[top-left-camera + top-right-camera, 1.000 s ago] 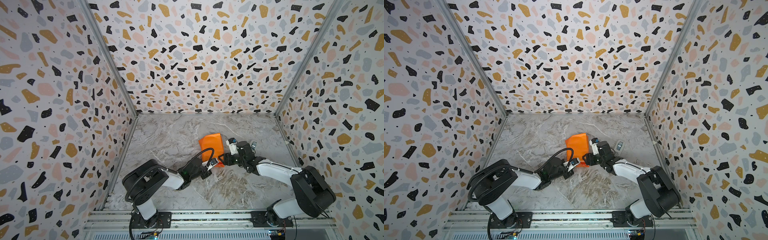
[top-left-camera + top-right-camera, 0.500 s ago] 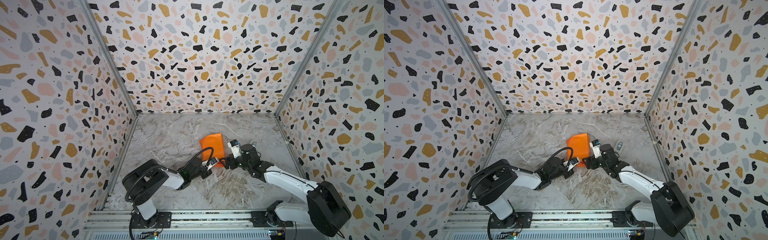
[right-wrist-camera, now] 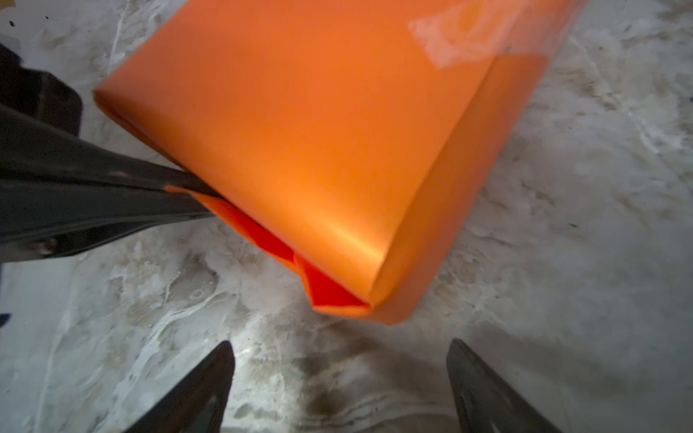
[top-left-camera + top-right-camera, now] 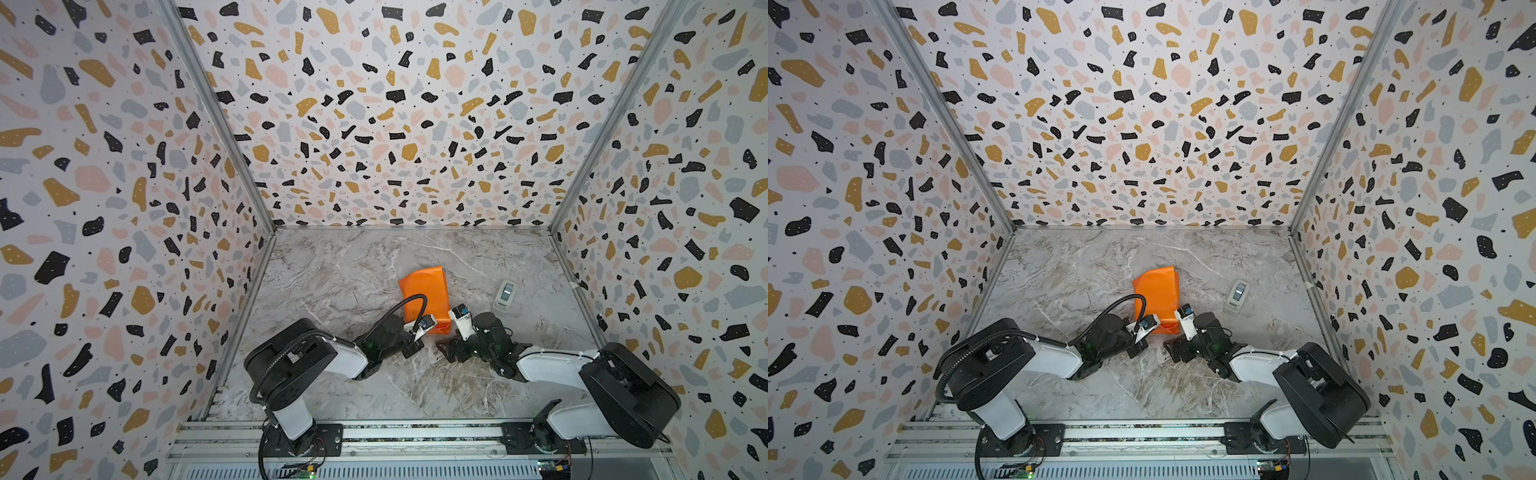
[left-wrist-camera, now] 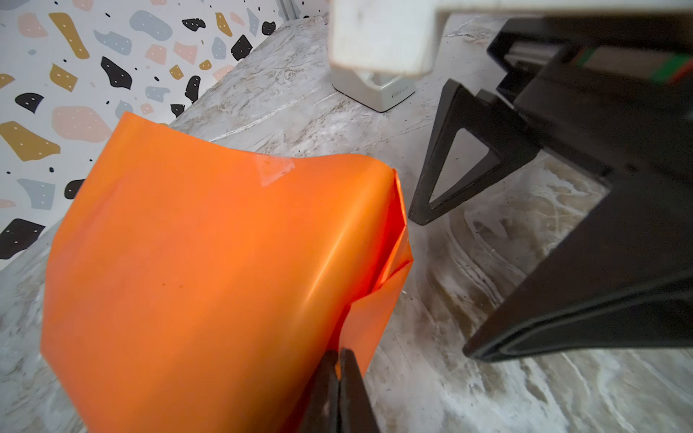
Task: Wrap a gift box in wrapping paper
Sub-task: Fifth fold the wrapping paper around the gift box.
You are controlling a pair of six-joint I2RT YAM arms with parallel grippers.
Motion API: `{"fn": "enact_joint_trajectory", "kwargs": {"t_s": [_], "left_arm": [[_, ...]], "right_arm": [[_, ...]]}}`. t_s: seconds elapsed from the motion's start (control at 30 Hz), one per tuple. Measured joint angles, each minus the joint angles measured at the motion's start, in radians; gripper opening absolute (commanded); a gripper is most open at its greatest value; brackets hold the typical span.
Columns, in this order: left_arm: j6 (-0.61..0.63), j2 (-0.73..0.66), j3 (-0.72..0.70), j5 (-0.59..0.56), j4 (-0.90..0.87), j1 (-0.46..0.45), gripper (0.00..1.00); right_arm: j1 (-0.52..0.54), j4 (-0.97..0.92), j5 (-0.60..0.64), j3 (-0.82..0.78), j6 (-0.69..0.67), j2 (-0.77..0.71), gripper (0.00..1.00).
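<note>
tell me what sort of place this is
Probably a lab robot cell: terrazzo-print wall panels box in a marble-look tabletop, and the left arm and right arm are bolted to an aluminium rail.

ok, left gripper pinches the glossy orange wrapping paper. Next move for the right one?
Probably ease the open right gripper onto the loose end fold of the glossy orange wrapping paper: the left gripper is shut on one flap there, and that end gapes untaped.
</note>
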Motion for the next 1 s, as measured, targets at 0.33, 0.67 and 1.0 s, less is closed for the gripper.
{"fn": "enact_joint_trajectory", "kwargs": {"t_s": [0.33,0.67,1.0], "left_arm": [[0.001,0.0,0.001,0.009,-0.006,0.0,0.0],[0.002,0.0,0.005,0.02,-0.01,0.0,0.0],[0.014,0.0,0.013,0.034,-0.032,0.0,0.13]], "right_arm": [[0.0,0.23,0.046,-0.016,-0.055,0.136,0.73],[0.0,0.37,0.068,-0.016,-0.055,0.226,0.69],[0.001,0.405,0.097,-0.016,-0.026,0.244,0.65]]}}
